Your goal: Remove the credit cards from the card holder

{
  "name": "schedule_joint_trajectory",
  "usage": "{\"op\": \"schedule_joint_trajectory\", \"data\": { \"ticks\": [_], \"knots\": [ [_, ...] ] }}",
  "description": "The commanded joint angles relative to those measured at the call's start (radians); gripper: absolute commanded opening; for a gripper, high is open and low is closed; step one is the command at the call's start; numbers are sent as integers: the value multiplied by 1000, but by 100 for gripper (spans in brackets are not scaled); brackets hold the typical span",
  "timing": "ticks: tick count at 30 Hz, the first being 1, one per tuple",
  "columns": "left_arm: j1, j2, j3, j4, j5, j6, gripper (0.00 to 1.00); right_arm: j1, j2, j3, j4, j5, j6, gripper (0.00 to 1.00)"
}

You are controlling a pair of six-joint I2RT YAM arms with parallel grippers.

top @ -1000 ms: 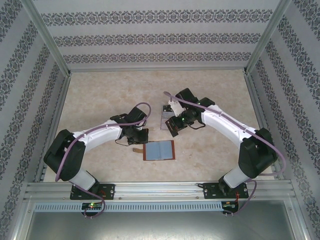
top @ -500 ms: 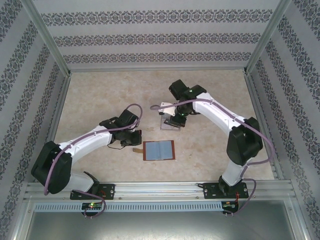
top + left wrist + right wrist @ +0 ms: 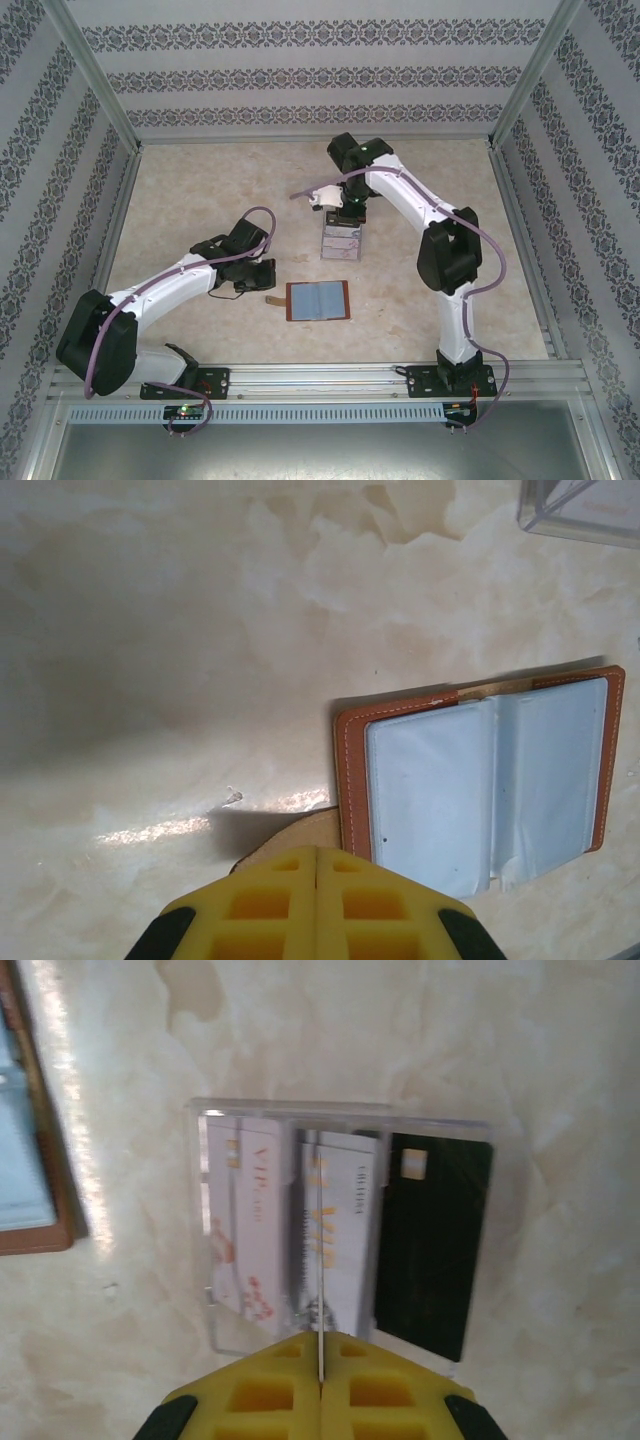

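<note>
Cards [image 3: 340, 1230] lie inside a clear tray [image 3: 340, 1108], two pale printed ones side by side and a dark one at the right end, all within its walls. The tray sits near the middle of the table, and the card holder [image 3: 480, 790] lies just nearer to the table's near edge, close to the tray but not touching it. It is spread open and flat with its grey-blue pockets facing up. Those pockets look bare to us, so we judge the removal step to be at or near its end, though we cannot tell whether a card hides under a flap. The left gripper [image 3: 317, 880] hangs low over the table beside the holder's left edge. Its yellow pads are pressed together on nothing, and the tan strap tab [image 3: 300, 830] pokes out from beneath them. The right gripper [image 3: 321, 1380] hovers above the tray, its pads closed on a thin card, seen edge-on. If a card remains, we think the next move after putting down the held card calls for one gripper to spread its jaws and pinch the card's free edge while the other pins the leather down. If none remains, the right gripper only needs to put its card down in the tray before both arms draw clear.
</note>
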Motion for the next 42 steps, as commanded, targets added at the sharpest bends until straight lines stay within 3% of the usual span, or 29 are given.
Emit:
{"op": "schedule_joint_trajectory", "data": {
  "ticks": [1, 10, 21, 25, 35, 38, 42],
  "knots": [
    [18, -2, 5, -28, -3, 21, 4, -20, 76, 108, -93, 30, -51, 0],
    [36, 71, 26, -33, 13, 44, 4, -41, 223, 318, -168, 10, -83, 0],
    [51, 103, 39, -40, 16, 59, 4, -41, 304, 385, -229, -39, -77, 3],
    [60, 91, 37, -47, 4, 59, 4, -47, 284, 384, -144, 64, -31, 16],
    [90, 46, 36, -24, -41, 60, 4, -62, 115, 212, 33, 125, 18, 23],
    [101, 47, 37, -8, -78, 68, 14, -68, 36, 81, 127, 117, 61, 34],
    [112, 64, 47, 15, -159, 95, 44, -70, -107, -164, 311, 110, 118, 58]
  ]
}}
